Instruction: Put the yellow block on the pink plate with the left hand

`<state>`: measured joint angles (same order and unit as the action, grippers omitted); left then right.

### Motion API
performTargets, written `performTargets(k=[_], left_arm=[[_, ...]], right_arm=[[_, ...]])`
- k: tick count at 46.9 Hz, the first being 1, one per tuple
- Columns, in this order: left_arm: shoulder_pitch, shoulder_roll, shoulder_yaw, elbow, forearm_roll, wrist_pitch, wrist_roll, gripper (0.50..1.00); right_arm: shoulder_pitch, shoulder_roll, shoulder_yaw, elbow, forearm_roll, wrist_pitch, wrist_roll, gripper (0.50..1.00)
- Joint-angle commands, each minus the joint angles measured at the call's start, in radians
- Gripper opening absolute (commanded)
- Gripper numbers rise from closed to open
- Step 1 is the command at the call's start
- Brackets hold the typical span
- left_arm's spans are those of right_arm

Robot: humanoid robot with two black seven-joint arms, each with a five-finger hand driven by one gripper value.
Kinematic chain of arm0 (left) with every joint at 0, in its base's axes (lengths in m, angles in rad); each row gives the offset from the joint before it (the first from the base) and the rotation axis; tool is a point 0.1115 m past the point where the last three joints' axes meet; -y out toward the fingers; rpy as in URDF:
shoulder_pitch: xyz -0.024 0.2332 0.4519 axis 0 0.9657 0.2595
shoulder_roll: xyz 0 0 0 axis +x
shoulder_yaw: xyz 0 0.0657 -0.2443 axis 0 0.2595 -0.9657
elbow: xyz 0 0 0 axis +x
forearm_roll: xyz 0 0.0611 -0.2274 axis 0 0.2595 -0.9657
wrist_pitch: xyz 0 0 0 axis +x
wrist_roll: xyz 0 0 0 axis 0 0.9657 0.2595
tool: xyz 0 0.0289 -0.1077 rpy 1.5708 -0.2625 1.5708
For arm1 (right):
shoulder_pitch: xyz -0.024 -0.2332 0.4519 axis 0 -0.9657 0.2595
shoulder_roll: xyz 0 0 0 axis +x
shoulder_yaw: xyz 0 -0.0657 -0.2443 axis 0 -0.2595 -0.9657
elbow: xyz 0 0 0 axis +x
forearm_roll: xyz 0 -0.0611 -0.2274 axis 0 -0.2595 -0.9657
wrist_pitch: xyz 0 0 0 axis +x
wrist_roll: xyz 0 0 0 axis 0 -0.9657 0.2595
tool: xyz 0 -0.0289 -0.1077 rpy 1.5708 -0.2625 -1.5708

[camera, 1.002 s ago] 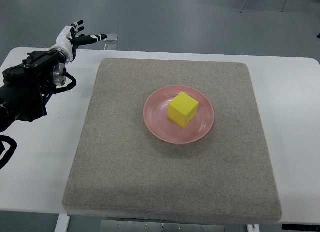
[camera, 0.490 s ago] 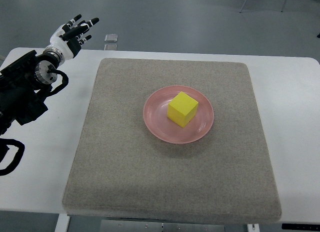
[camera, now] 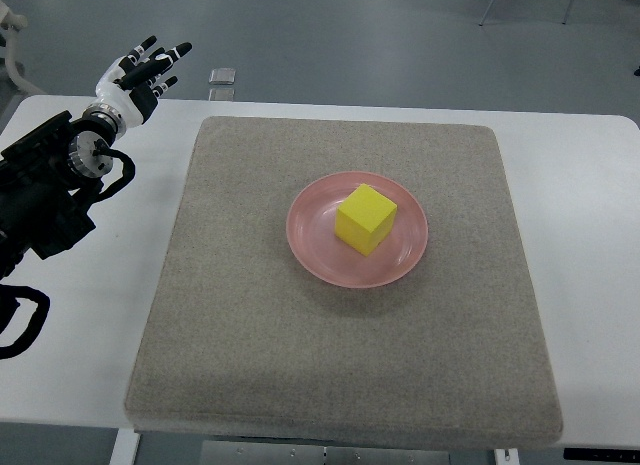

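A yellow block (camera: pixel 366 219) rests on the pink plate (camera: pixel 312 241) near the middle of the grey mat. My left hand (camera: pixel 145 69) hovers at the table's far left corner, well away from the plate, its fingers spread and holding nothing. The black left arm (camera: pixel 45 190) enters from the left edge. No right arm shows.
The grey felt mat (camera: pixel 240 325) covers most of the white table (camera: pixel 590 225). A small grey object (camera: pixel 222 76) lies on the floor just beyond the table's far edge.
My left hand has lifted slightly, and its fingers have turned from pointing right to pointing up and away. Block and plate have not moved.
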<state>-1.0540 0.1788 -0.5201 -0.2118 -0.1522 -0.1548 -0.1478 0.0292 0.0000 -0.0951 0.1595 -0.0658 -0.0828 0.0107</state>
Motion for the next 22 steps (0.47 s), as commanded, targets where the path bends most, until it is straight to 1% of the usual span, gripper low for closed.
performTargets(k=[1,22], left_arm=[[-0.001,0.002,0.000,0.000,-0.001,-0.002,-0.003,0.992],[-0.009,-0.002,0.000,-0.008,-0.001,-0.006,-0.003,0.992]], right_arm=[[0.000,0.000,0.000,0.000,0.000,0.000,0.000,0.924],[-0.002,0.000,-0.005,0.000,-0.003,0.000,0.000,0.924]])
